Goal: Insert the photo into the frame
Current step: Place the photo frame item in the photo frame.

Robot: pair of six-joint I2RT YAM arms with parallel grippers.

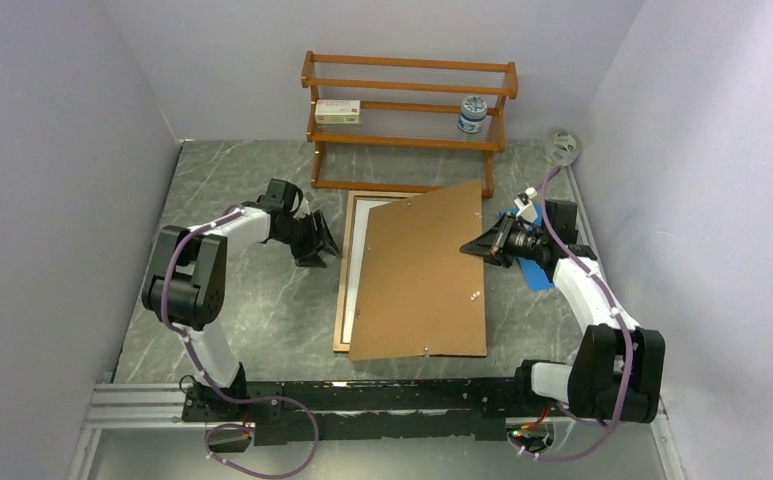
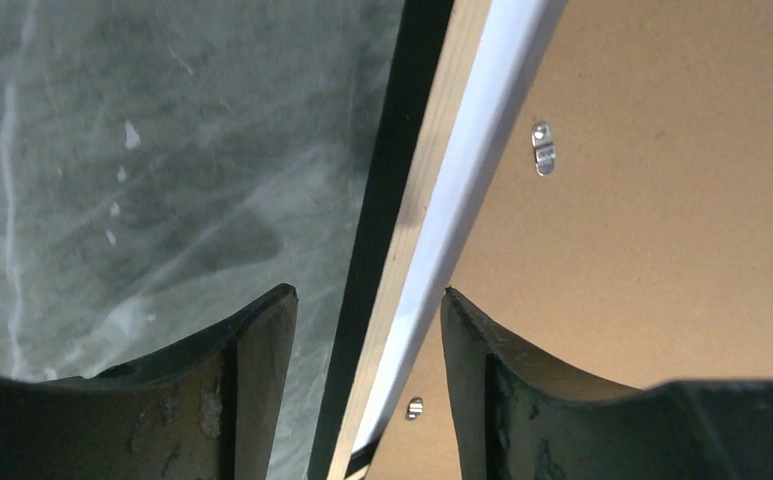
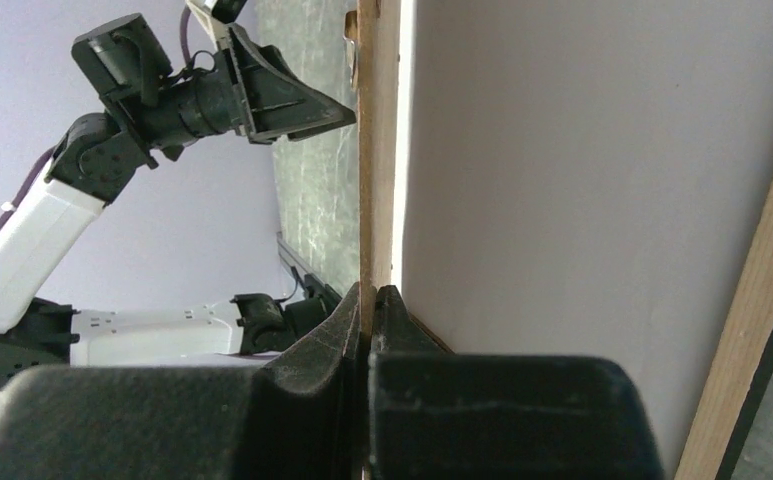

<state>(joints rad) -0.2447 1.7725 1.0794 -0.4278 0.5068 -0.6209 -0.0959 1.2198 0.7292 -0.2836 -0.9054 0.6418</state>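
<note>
The right hand [image 1: 470, 247] is clamping the right edge of the backing board [image 1: 422, 280] and holding it skewed over the frame [image 1: 343, 305], probably so the board can be aligned with the opening. The photo [image 1: 367, 208] is lying white side up inside the frame, showing at the board's upper left. The left hand [image 1: 322, 250] is hovering with fingers apart beside the frame's left border, apparently to steady it. The grey marbled surface [image 1: 252, 330] is sitting between plain pale walls. 1 wooden shelf rack [image 1: 407, 100] is standing at top centre.

wooden shelf rack [image 1: 409, 87] (small box [image 1: 337, 111], jar [image 1: 473, 115] on it), brown backing board [image 1: 422, 275], grey marbled table [image 1: 252, 320]
</note>
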